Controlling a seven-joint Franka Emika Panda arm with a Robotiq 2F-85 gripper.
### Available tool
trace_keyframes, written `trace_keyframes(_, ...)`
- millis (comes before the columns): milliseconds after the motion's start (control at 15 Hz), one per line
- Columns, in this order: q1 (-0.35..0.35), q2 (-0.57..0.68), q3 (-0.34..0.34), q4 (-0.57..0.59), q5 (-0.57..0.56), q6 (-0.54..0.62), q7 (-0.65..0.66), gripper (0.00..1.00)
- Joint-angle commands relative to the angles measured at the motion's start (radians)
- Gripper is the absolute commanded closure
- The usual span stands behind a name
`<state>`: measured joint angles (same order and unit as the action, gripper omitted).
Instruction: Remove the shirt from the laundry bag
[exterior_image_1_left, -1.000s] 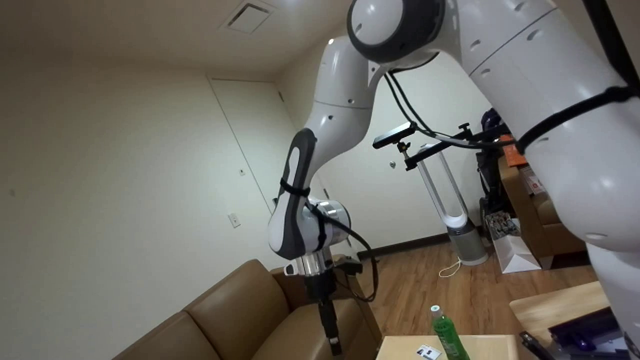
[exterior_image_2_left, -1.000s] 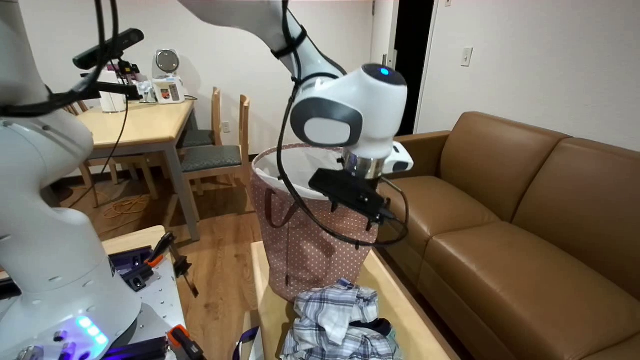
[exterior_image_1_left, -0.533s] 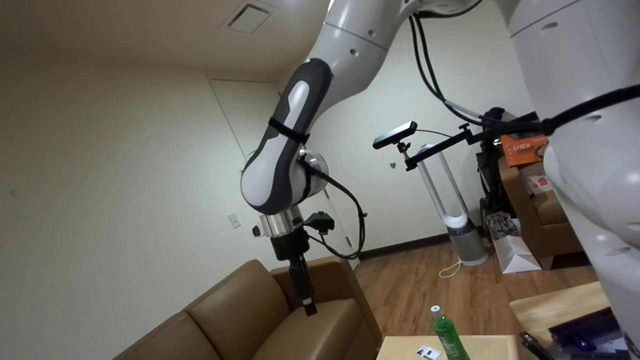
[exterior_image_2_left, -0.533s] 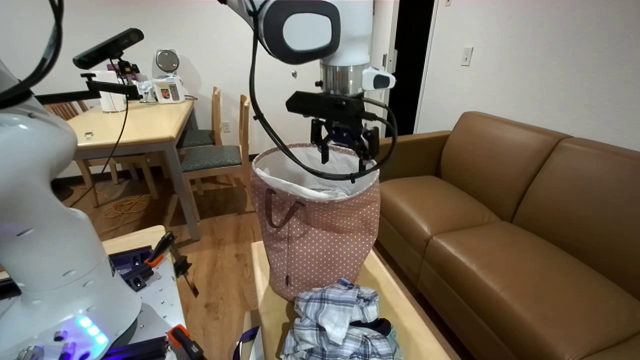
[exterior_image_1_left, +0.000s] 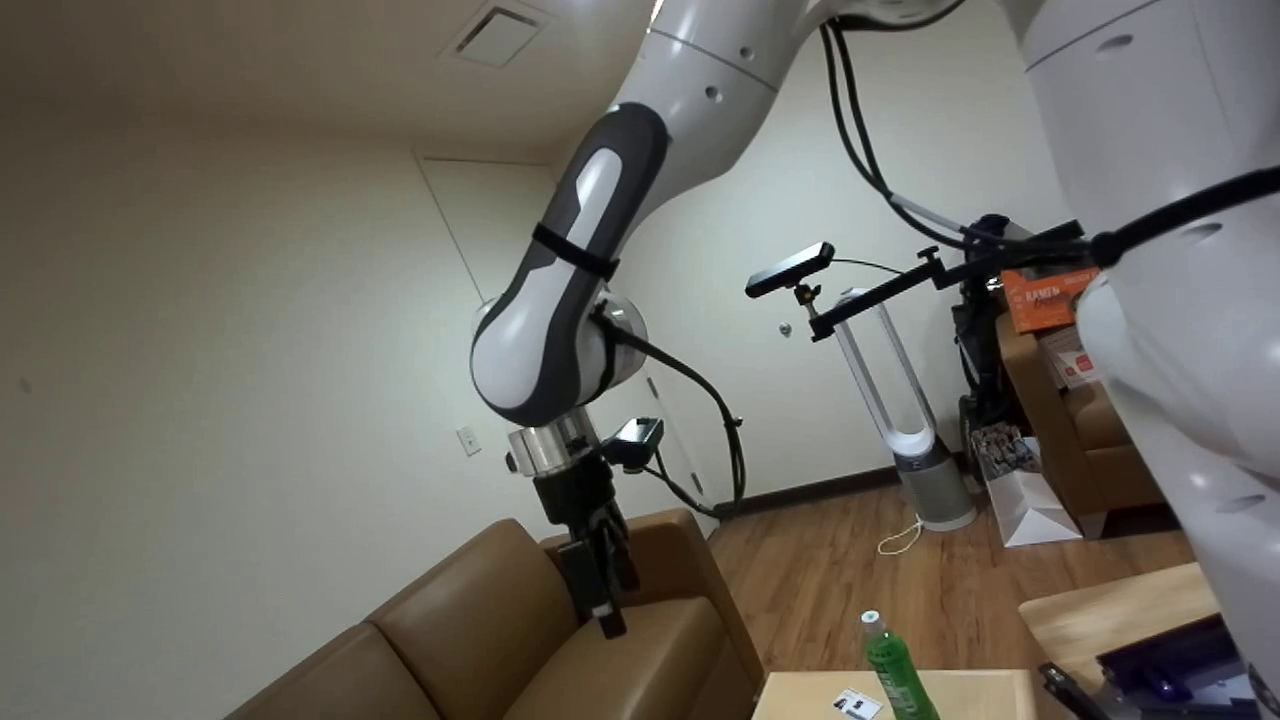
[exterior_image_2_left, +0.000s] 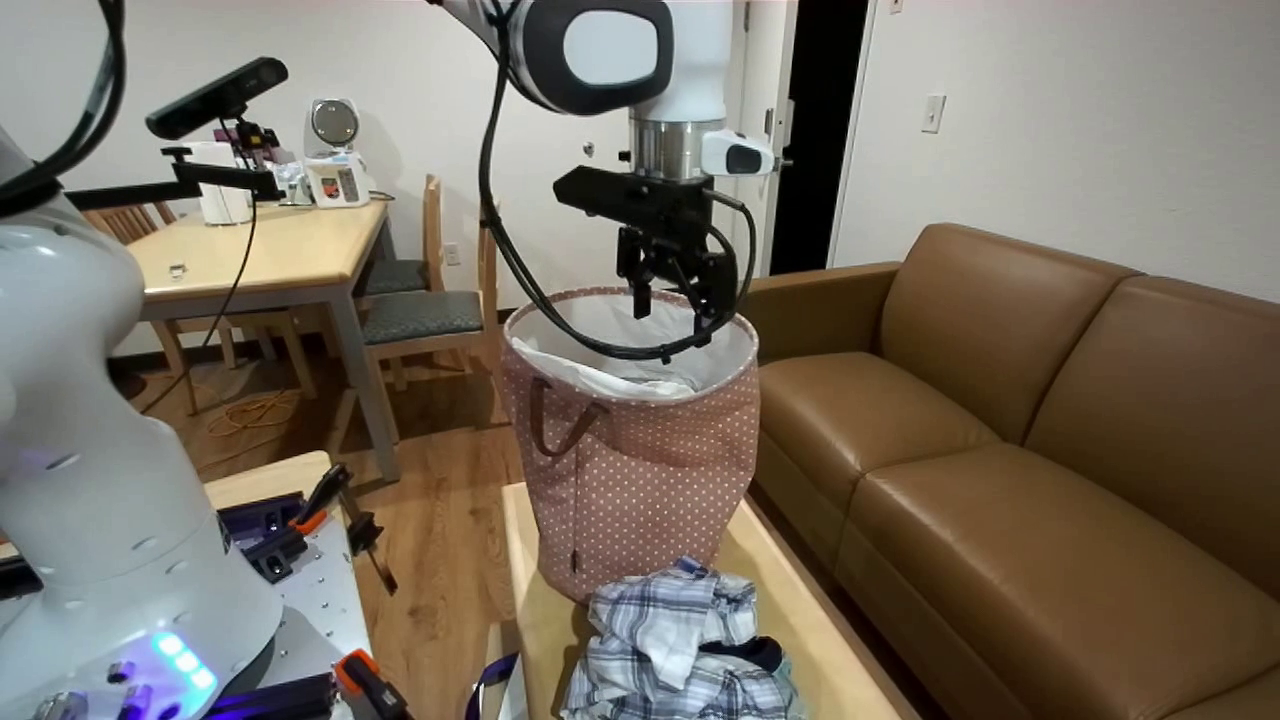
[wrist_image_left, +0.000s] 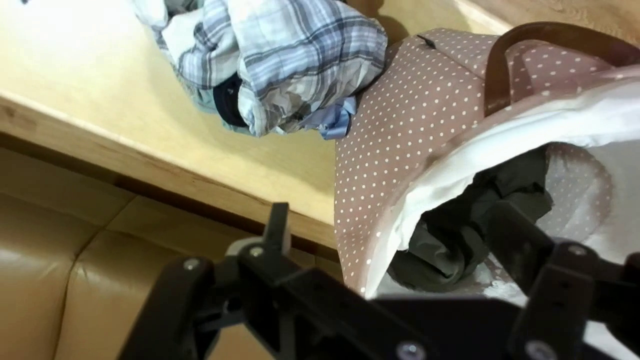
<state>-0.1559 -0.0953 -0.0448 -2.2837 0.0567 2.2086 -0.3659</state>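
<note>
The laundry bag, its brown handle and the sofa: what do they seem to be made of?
Laundry bag: probably matte fabric, as it creases softly.
Handle: perhaps leather or imitation, a smooth strap with faint sheen.
Sofa: leather or a lookalike, given the soft shine and seams.

A robot arm (exterior_image_1_left: 690, 120) is rising higher than a second ago and twisting its wrist (exterior_image_1_left: 550, 447), while fingers (exterior_image_2_left: 641, 299) then mostly hidden in an exterior view are showing below the camera (exterior_image_2_left: 625, 197).
</note>
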Motion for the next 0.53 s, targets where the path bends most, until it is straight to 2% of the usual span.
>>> trace_keyframes(0, 0.044, 0.04, 0.0, 0.069, -0.016, -0.12, 0.232, 0.0)
trace_keyframes(267, 0.082, 0.107, 0.009, 0.143, 0.002, -0.219, 0.418, 0.0)
trace_keyframes(400, 0.099, 0.144, 0.012, 0.169, 0.007, -0.218, 0.447, 0.0)
trace_keyframes(467, 0.094, 0.095, 0.002, 0.118, 0.0, -0.182, 0.398, 0.0)
